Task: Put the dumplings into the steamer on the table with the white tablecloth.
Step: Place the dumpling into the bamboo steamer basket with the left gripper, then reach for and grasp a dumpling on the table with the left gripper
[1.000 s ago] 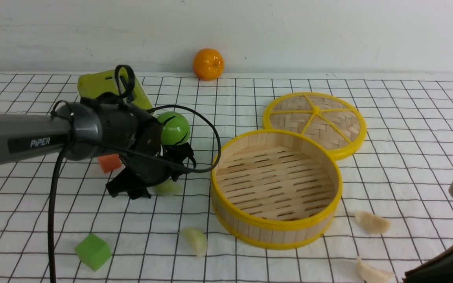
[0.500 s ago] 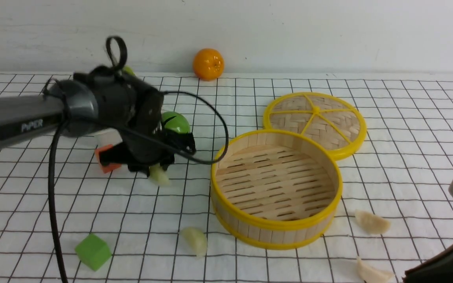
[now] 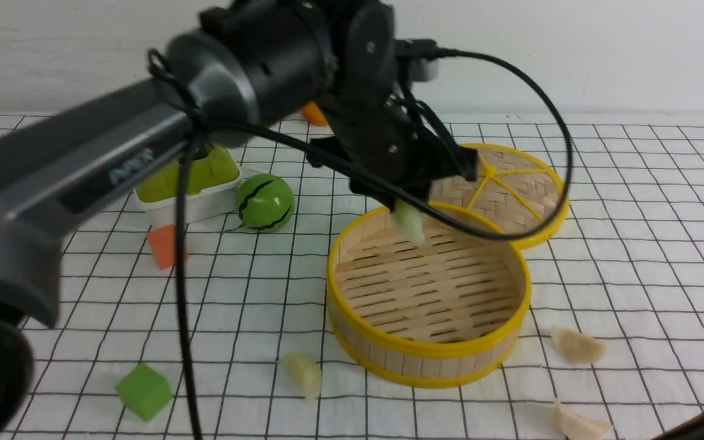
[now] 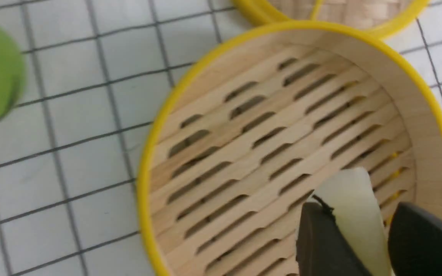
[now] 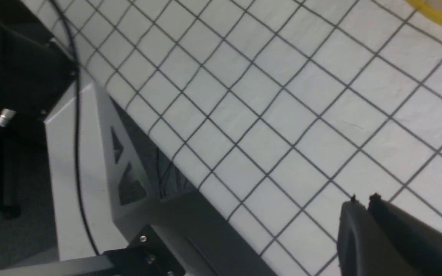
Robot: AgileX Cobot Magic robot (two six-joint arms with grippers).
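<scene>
The round bamboo steamer (image 3: pixel 431 353) stands empty on the white tablecloth (image 3: pixel 633 244). My left gripper (image 3: pixel 406 211) hangs over its far left rim, shut on a pale green dumpling (image 3: pixel 410 223) that points down into the basket. In the left wrist view the dumpling (image 4: pixel 349 191) sits between the dark fingers of the gripper (image 4: pixel 359 210), above the steamer's (image 4: pixel 148 161) slatted floor. Another pale green dumpling (image 3: pixel 303 374) lies front left of the steamer. Two cream dumplings (image 3: pixel 578 346) (image 3: pixel 578 423) lie front right. My right gripper (image 5: pixel 363 200) is shut and empty over bare cloth near the table edge.
The woven lid (image 3: pixel 511 183) lies behind the steamer, touching it. A green ball (image 3: pixel 264 201), a green-and-white box (image 3: pixel 196 183), an orange cube (image 3: pixel 165 245) and a green cube (image 3: pixel 144 391) sit on the left. An orange fruit (image 3: pixel 313 114) shows behind the left arm.
The left gripper closed on the pale green dumpling beside the green ball, lifted it and carried it right to above the steamer. The right arm has shifted only slightly towards the frame edge.
</scene>
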